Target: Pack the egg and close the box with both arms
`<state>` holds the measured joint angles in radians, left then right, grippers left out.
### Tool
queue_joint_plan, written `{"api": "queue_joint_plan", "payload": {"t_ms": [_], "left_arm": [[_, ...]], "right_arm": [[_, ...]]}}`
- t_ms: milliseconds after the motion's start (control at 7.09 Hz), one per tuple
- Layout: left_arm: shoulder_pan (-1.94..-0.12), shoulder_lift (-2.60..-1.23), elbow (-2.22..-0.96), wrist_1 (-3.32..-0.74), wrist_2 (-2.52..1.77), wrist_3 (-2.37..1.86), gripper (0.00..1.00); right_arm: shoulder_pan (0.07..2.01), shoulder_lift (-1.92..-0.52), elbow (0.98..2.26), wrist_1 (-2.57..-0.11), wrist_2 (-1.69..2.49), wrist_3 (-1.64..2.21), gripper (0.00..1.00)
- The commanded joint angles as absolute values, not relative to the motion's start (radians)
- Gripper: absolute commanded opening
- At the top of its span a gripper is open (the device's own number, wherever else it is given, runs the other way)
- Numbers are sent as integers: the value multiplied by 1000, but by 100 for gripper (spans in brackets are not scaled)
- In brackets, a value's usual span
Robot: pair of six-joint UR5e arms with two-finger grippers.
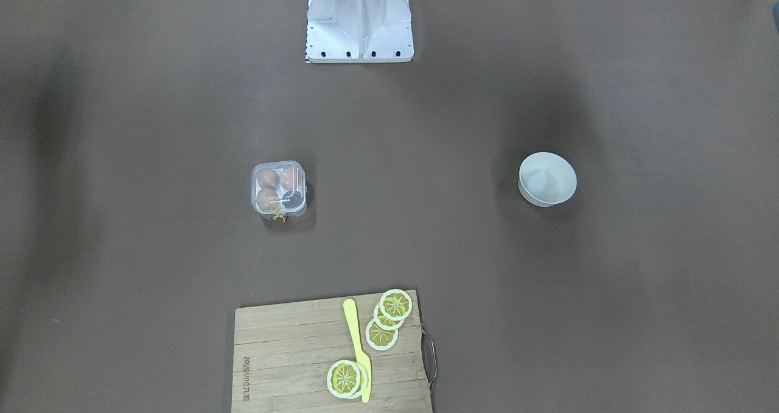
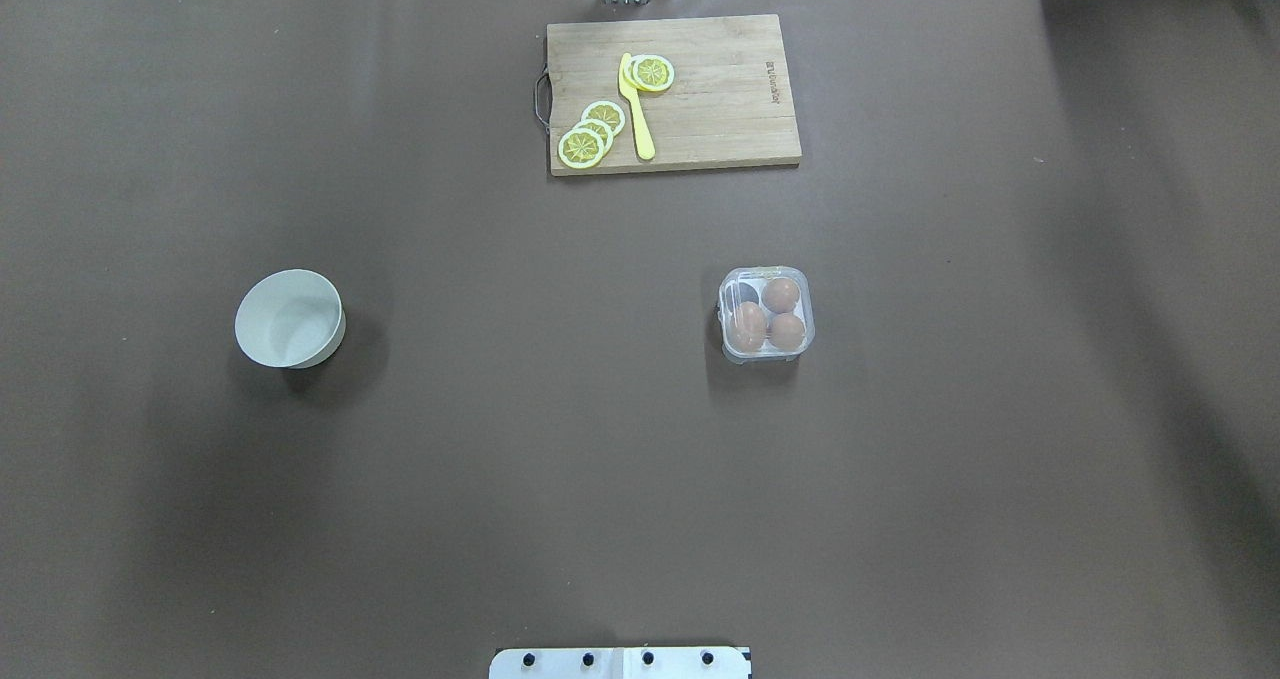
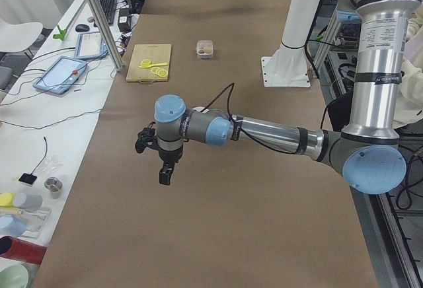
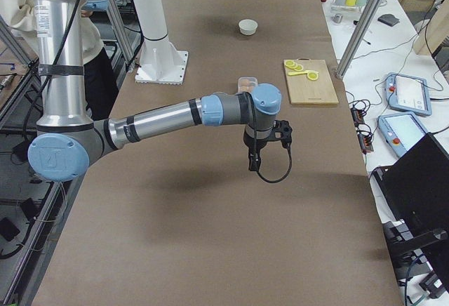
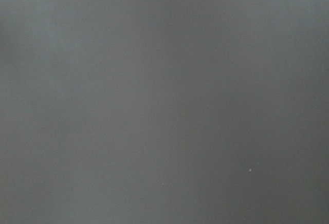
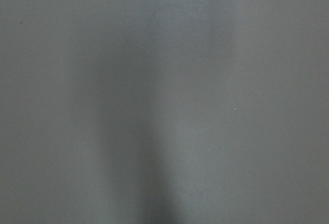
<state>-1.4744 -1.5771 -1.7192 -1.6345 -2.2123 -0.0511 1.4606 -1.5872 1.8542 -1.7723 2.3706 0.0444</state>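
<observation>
The clear box (image 2: 767, 314) stands on the brown table, right of centre in the overhead view. It holds three brown eggs (image 2: 781, 294); one cell is empty. Its lid seems to lie down over the cells, and the yellow string (image 1: 279, 216) hangs at one side. The box also shows in the front-facing view (image 1: 278, 188). My left gripper (image 3: 164, 172) shows only in the exterior left view, held above bare table far from the box. My right gripper (image 4: 252, 162) shows only in the exterior right view, above bare table. I cannot tell whether either is open. Both wrist views show only table surface.
A white bowl (image 2: 290, 318) stands on the table's left half. A wooden cutting board (image 2: 720, 109) at the far edge carries lemon slices (image 2: 595, 129) and a yellow knife (image 2: 636, 109). The white robot base (image 2: 620, 662) is at the near edge.
</observation>
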Motion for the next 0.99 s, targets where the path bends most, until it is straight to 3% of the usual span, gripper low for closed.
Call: {"api": "queue_joint_plan", "payload": {"t_ms": [0, 847], "left_arm": [[-1476, -1559, -1713, -1632, -2207, -40, 98], [-1511, -1542, -1690, -1631, -2214, -44, 98]], "right_arm": [[1526, -1606, 1809, -1802, 2373, -31, 100], [1569, -1532, 1701, -1804, 2387, -31, 100]]}}
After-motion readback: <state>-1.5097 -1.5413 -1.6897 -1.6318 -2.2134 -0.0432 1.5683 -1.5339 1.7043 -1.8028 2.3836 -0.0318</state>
